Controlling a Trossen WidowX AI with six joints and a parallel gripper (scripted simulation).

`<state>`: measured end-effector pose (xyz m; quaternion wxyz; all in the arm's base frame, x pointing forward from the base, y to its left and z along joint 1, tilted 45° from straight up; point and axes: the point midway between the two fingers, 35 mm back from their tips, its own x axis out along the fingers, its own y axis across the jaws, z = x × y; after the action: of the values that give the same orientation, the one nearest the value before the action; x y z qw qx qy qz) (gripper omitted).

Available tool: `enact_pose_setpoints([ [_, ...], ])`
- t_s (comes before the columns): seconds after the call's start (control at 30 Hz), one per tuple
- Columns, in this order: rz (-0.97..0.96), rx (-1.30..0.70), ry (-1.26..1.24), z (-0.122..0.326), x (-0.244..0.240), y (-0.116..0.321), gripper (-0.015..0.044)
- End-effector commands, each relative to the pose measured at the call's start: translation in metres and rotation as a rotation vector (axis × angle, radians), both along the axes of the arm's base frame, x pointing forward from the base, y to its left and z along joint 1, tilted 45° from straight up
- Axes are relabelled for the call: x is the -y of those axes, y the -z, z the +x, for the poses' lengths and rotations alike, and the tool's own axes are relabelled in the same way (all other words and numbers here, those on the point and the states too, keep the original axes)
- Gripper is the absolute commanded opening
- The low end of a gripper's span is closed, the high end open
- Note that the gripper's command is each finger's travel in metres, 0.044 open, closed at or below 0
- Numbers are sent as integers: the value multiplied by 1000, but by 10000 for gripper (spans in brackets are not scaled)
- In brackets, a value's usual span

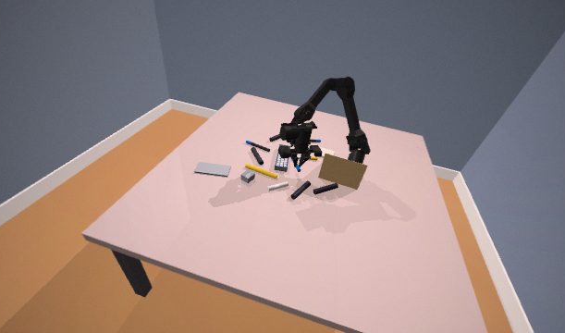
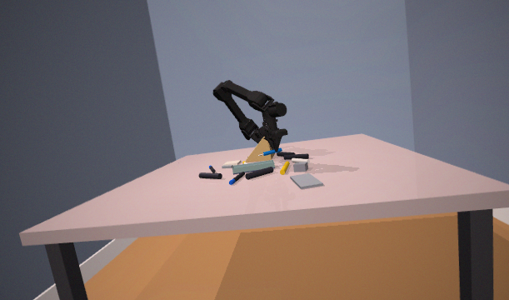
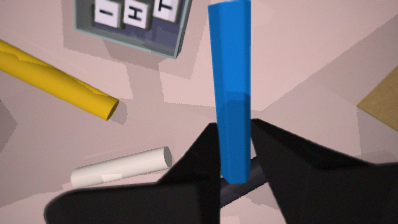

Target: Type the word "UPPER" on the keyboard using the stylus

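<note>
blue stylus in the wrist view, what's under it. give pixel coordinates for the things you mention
Beneath the blue stylus [image 1: 298, 167] [image 2: 272, 152] [image 3: 234, 65], a black rod [image 3: 231, 196] shows partly; its middle is covered by stylus and fingers.

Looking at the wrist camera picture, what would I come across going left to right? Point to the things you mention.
Yellow stick [image 1: 261, 171] [image 2: 284, 167] [image 3: 55, 82] → keyboard [image 1: 282, 163] [image 2: 254, 167] [image 3: 136, 13], partly in view → blue stylus [image 1: 298, 168] [image 2: 272, 152] [image 3: 234, 75], held in the pincer [image 1: 297, 166] [image 2: 276, 150] [image 3: 233, 128] → tan board [image 1: 343, 171] [image 2: 260, 153] [image 3: 382, 105], at the right edge.
</note>
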<state>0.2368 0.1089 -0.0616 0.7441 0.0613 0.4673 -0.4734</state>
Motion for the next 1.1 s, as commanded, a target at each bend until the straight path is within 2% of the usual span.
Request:
enact_pose_setpoints([
  [0.0, 6, 88, 95, 2, 0, -1, 0],
  [0.7, 46, 548, 596, 7, 4, -4, 0],
  [1.07, 48, 563, 611, 8, 8, 0, 0],
])
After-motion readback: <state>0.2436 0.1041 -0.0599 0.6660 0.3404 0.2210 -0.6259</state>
